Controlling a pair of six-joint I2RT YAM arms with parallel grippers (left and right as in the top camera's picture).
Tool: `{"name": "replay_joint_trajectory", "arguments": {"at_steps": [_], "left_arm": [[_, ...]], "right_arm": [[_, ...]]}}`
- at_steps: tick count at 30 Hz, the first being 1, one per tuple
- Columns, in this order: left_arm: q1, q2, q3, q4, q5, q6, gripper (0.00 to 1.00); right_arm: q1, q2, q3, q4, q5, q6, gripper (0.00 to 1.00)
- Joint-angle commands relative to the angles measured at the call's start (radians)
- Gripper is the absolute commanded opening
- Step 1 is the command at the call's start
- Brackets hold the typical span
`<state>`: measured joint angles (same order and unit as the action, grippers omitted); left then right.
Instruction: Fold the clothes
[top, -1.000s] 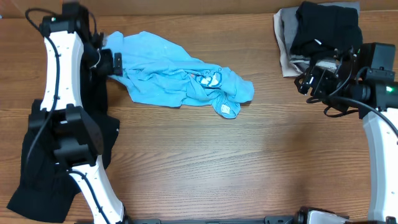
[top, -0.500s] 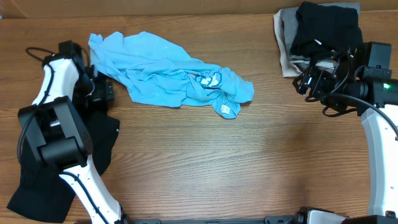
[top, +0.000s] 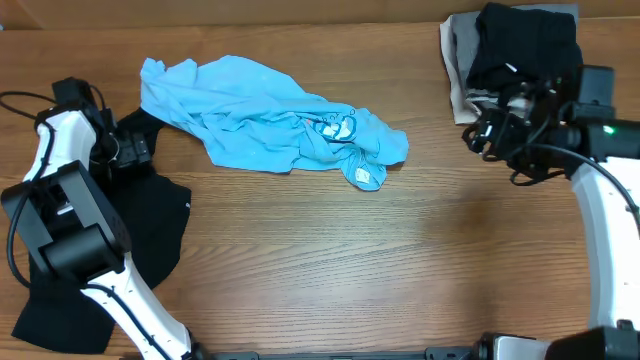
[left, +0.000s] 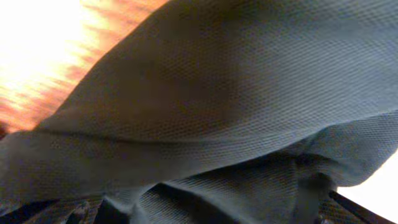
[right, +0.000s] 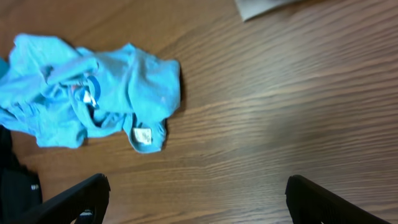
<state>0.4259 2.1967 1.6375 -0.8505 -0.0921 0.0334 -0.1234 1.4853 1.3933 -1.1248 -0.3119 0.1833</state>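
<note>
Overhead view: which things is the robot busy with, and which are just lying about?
In the job: light blue T-shirt; black top.
Just lying about: folded grey and black pile; wooden table.

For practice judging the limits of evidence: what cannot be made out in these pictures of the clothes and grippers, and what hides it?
Left gripper: overhead it blends into the black top. In the left wrist view fabric fills the frame, so open or shut is unclear.
Black top's outline: overhead, the left arm covers part.
Blue T-shirt lettering: crumpled, too small overhead.
Clothes pile: overhead, the right arm covers its lower edge.
</note>
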Motion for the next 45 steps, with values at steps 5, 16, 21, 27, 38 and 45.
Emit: {"name": "replay_joint_trajectory", "arguments": {"at_steps": [5, 16, 21, 27, 38, 45], "left_arm": [[-0.003, -0.003, 0.200, -0.186, -0.065, 0.022, 1.00], [-0.140, -0.003, 0.629, -0.515, 0.225, 0.023, 1.00], [-0.217, -0.003, 0.624, -0.497, 0.224, 0.019, 1.00], [-0.289, -0.003, 0.624, -0.488, 0.223, 0.015, 1.00], [-0.346, -0.003, 0.624, -0.483, 0.223, 0.024, 1.00], [-0.348, -0.003, 0.624, -0.481, 0.224, 0.023, 1.00]], "right_arm": [[0.155, 0.103, 0.020, 0.047, -0.026, 0.008, 0.93], [0.380, 0.330, 0.020, 0.254, 0.136, 0.022, 0.89], [0.421, 0.424, 0.020, 0.338, 0.236, 0.020, 0.90], [0.423, 0.525, 0.020, 0.422, 0.237, 0.018, 0.76], [0.329, 0.532, 0.084, 0.414, 0.325, 0.026, 0.04], [0.170, 0.529, 0.214, 0.332, 0.218, -0.098, 0.04]]}}
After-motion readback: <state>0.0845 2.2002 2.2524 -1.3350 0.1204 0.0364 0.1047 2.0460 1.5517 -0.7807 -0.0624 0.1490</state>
